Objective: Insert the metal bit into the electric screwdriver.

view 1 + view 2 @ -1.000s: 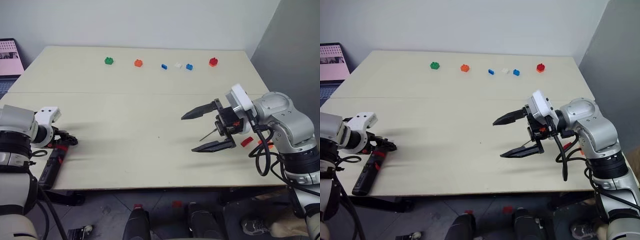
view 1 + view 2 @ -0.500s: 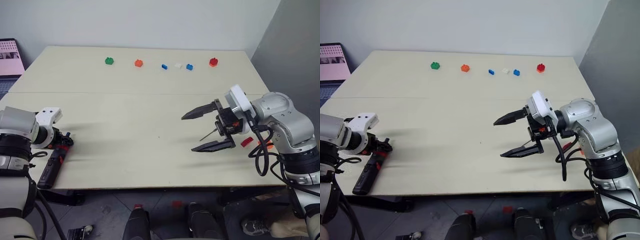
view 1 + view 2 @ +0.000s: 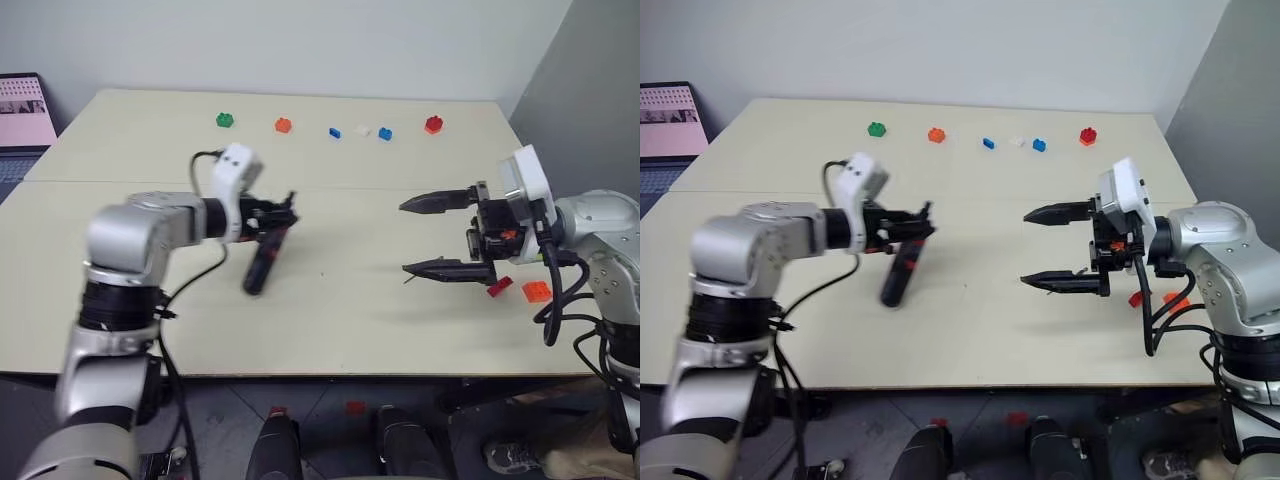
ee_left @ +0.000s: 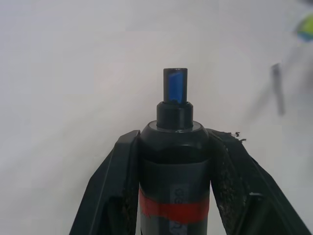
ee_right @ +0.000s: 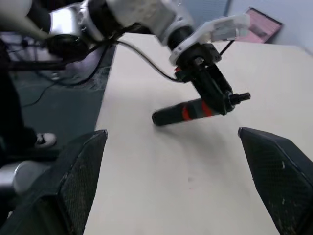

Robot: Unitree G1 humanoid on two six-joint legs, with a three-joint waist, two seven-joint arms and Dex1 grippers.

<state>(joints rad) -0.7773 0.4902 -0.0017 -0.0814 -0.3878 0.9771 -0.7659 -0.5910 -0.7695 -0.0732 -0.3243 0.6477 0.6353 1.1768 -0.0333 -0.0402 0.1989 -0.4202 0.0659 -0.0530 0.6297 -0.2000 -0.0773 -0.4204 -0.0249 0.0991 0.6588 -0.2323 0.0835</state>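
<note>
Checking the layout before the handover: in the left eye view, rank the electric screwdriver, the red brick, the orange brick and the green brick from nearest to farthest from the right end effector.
1. Red brick, at the table's far edge, on the right.
2. Electric screwdriver, mid-table, held by the left end effector.
3. Orange brick, far edge, centre-left.
4. Green brick, far edge, farthest left.

Measured from the right end effector.

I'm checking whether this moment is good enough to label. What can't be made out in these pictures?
- Metal bit: a thin sliver by the right gripper in the head views, too small to tell whether it is held.
- Electric screwdriver: its lower end is blurred in the head views; the left wrist view cuts off its body at the bottom edge.
- Left gripper: its fingers merge with the dark tool in the head views.
</note>
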